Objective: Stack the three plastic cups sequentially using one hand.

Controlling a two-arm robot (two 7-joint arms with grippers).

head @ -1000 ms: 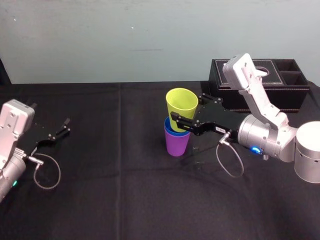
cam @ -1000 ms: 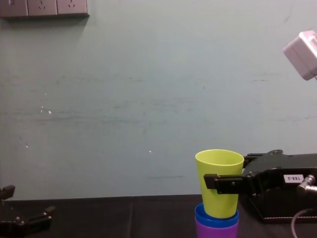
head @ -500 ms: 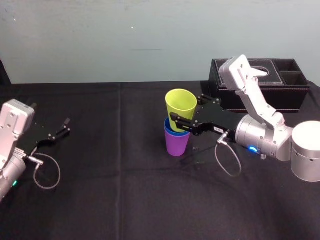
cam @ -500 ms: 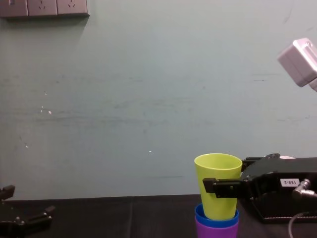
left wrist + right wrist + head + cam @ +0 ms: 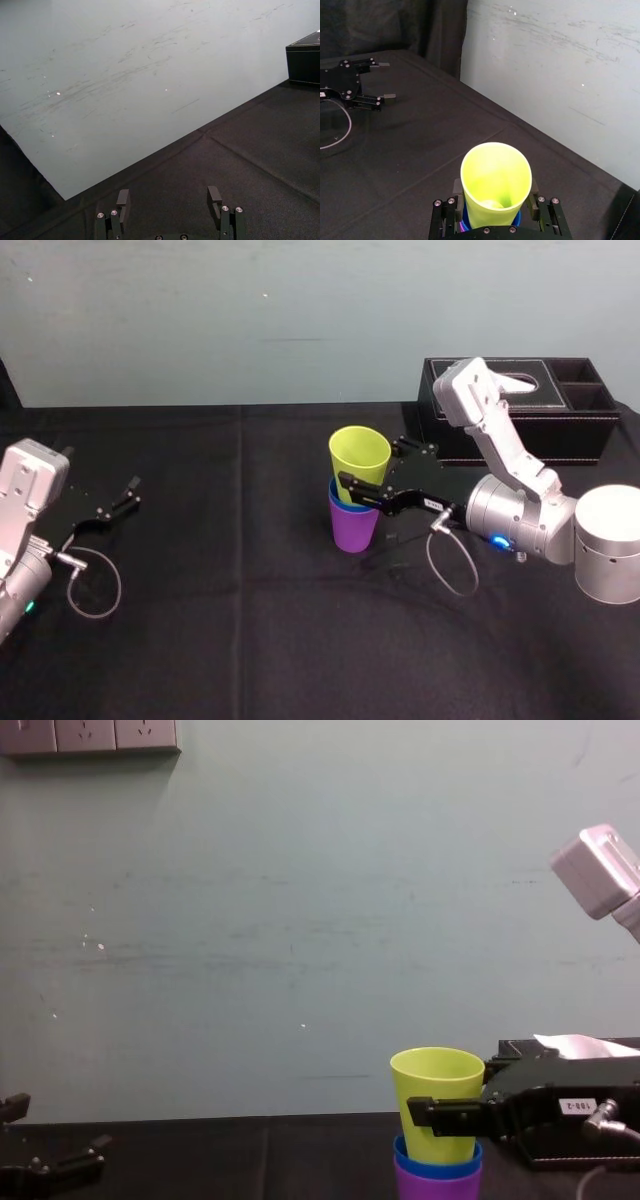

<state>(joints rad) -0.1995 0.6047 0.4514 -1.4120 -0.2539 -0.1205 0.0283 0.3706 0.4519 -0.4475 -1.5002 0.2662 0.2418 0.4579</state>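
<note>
- The left gripper (image 5: pixel 128 495) was parked above the black table (image 5: pixel 250 620) at the far left, well apart from the cups. Its fingers were spread and held nothing, as the left wrist view showed.
- Near the middle of the table stood the stack. The purple cup (image 5: pixel 354 530) was at the bottom and upright, and the blue cup (image 5: pixel 437 1163) sat nested in it with only its rim showing.
- The yellow-green cup (image 5: pixel 358 455) stood upright with its base inside the blue cup, though most of its wall rose above the blue rim. It looked partly seated rather than pushed fully home.
- The step in hand appeared to be the last one, setting the third cup into the other two.
- The right gripper (image 5: pixel 369 461) reached in from the right and was closed on the yellow-green cup about mid-height. In the right wrist view one finger pressed on each side of the wall.
- The next move probably called for opening the fingers to let the cup drop into the stack. After that the arm would draw back to the right without tipping the stack.
- The black tissue box (image 5: pixel 520 410) sat behind the right arm, clear of the cups.
</note>
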